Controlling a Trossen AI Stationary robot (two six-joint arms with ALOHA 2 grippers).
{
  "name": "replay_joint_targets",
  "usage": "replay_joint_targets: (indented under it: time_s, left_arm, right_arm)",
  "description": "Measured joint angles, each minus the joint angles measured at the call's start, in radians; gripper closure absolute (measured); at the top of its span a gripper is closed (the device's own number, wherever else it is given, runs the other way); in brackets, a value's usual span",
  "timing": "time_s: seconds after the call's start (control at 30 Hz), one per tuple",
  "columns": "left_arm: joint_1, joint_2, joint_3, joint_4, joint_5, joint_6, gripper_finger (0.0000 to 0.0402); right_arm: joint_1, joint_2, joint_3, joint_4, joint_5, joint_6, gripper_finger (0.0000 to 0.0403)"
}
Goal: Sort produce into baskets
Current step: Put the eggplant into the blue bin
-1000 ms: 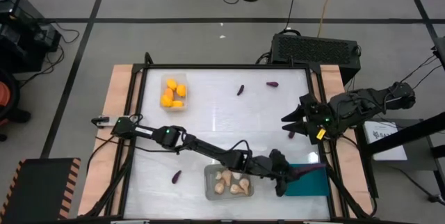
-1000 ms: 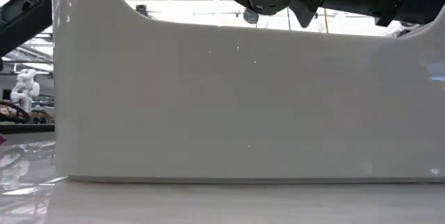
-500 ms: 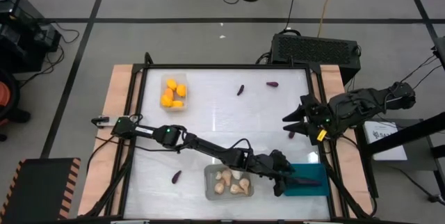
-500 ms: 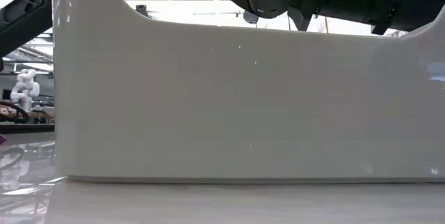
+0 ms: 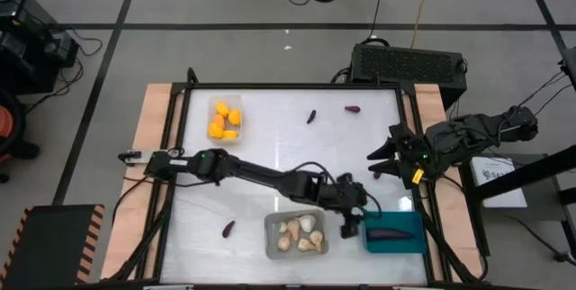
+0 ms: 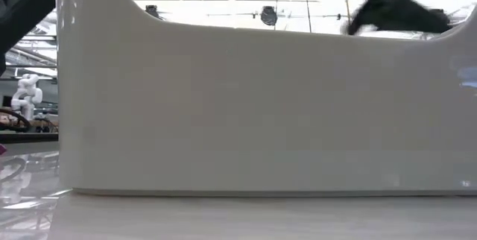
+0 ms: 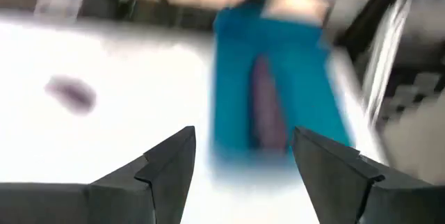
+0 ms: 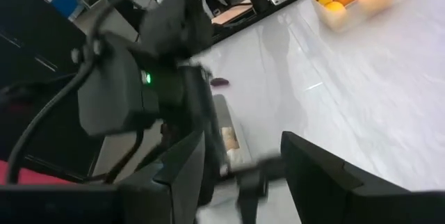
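Nearest the front edge of the counter [image 5: 270,159], my left tool [image 5: 349,224] hangs with its fingers spread and nothing between them, just beside the teal bin [image 5: 393,233] where one eggplant [image 5: 392,232] lies, with the grey bin [image 5: 296,235] of garlic bulbs [image 5: 298,233] on its other side and a loose eggplant [image 5: 229,229] farther left. Farther back, my right tool [image 5: 382,156] waits half open and empty at the right edge, and beyond it two more eggplants [image 5: 311,116] lie loose near the clear bin [image 5: 226,119] of orange pieces [image 5: 224,120].

High view straight down; low view blocked, apparently by bin wall [image 6: 253,113].
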Motion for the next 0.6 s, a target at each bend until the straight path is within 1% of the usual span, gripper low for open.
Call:
replay_joint_targets:
  time_s: [0.17,0.33,0.5,0.6]
  left_arm:
    - [0.010,-0.127,-0.002,-0.382,0.000,-0.010,0.0157]
    - [0.005,-0.223,-0.001,-0.711,0.000,-0.030,0.0157]
    - [-0.031,-0.289,-0.001,-0.977,0.001,-0.151,0.0157]
    - [-0.067,-0.301,-0.001,-1.085,0.001,-0.218,0.0157]
  right_arm:
    - [0.000,-0.003,0.000,-0.024,-0.016,-0.007,0.0220]
    - [0.000,-0.003,0.000,-0.036,-0.017,-0.040,0.0220]
    - [0.000,-0.003,0.000,-0.039,-0.016,-0.068,0.0220]
    - [0.000,-0.001,0.000,-0.040,-0.016,-0.078,0.0220]
